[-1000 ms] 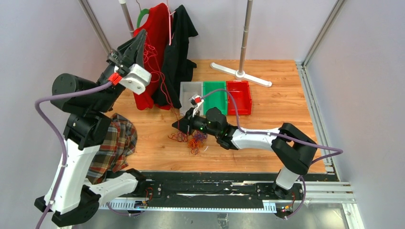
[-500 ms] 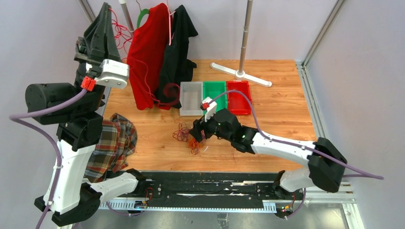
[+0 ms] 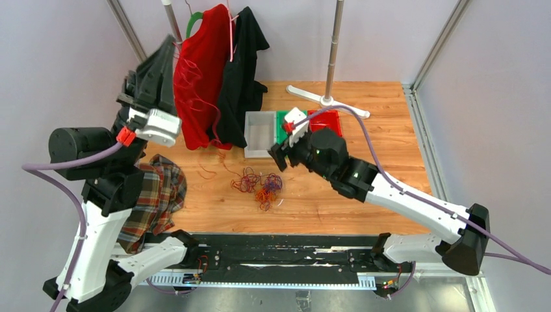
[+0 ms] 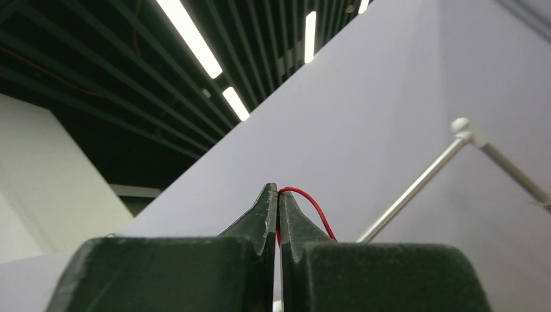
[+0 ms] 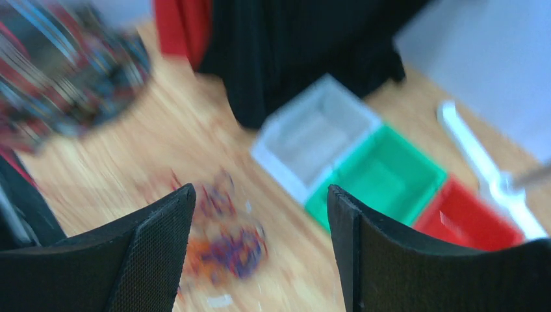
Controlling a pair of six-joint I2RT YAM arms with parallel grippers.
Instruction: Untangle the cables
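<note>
A wooden table (image 3: 364, 195) is enclosed by pale walls (image 3: 58, 58). The cables (image 3: 258, 185) are heaped near the table's centre. The left gripper (image 3: 169, 47) is raised high at the far left and is clamped fully shut on one red wire (image 4: 310, 203), which is trailed down past a hanging red garment (image 3: 203, 78) toward the table. The right gripper (image 3: 277, 156) is positioned above the heap, jaws spread wide, nothing gripped. Caution: the heap is not anchored. If the red wire is drawn further, the whole bundle may be dragged along, or the wire may be snagged on the garment.
</note>
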